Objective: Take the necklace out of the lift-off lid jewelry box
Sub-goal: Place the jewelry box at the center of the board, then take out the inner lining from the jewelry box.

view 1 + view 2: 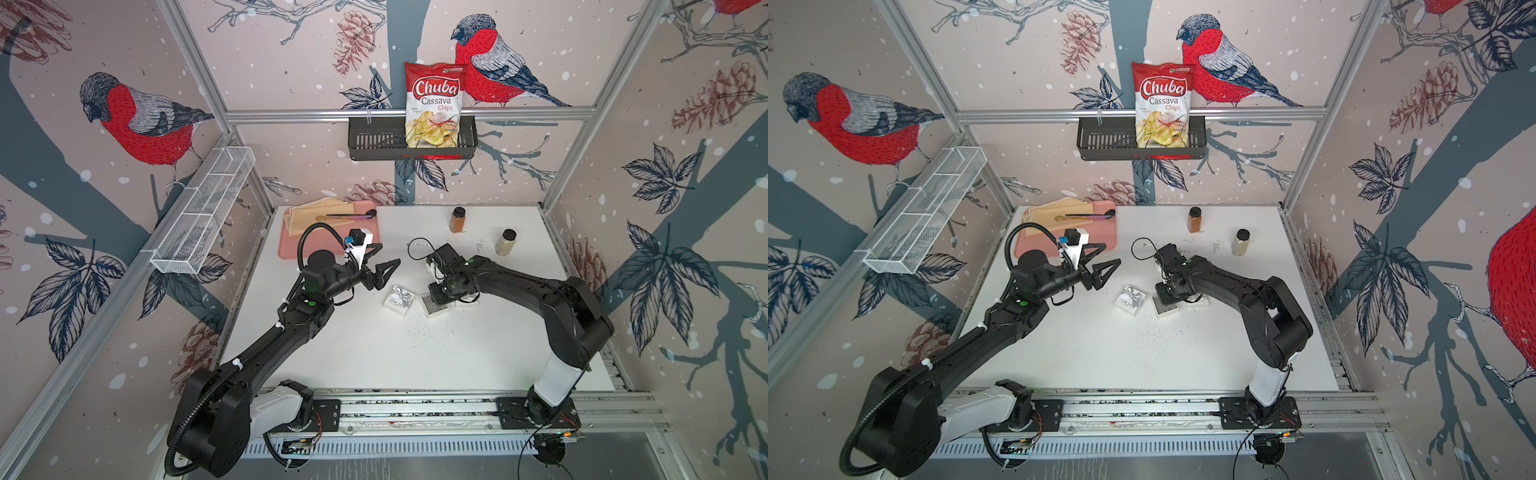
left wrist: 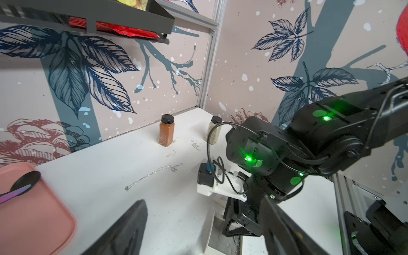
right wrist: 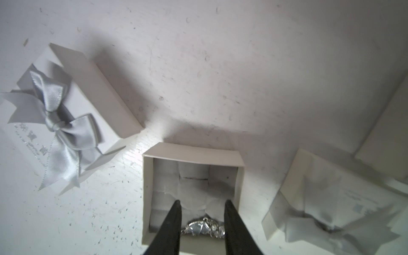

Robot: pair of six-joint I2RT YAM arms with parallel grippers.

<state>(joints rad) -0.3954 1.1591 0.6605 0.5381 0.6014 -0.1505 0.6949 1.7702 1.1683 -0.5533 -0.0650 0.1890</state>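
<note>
Table (image 1: pixel 415 353): white top fills the middle of both top views, with dark flecks scattered near its centre.
Left arm (image 1: pixel 266 349): comes up from the lower left and reaches toward the centre.
Right arm (image 1: pixel 540 291): arches in from the lower right, wrist tipped down over the centre.
Wire basket (image 1: pixel 203 212): white, on the wall at the upper left.
Pink tray (image 1: pixel 291 249): upper-left corner of the table, with a dark spoon (image 1: pixel 353 215) lying on it.
Chips bag (image 1: pixel 434 104): stands in the black basket (image 1: pixel 374 139), top centre.
Spice jars: a brown one (image 1: pixel 457 220) and a pale one (image 1: pixel 506 242), upper right of the table, apart from each other.
Left gripper (image 1: pixel 390 254): spread wide and empty, hanging over bare table just left of centre.
Bow-topped box (image 3: pixel 55 114): white with a grey satin bow, left of the frame, near the open box but not touching it.
Open box (image 3: pixel 192 154): lid off, lower centre of the right wrist view.
Right gripper (image 3: pixel 203 202): down inside the open box, fingers parted partway, one on each side of the pendant. Whether they press on it, I cannot tell.
Necklace (image 3: pixel 202 227): silver and glinting, lying in the open box at the bottom centre, between the two fingers.
</note>
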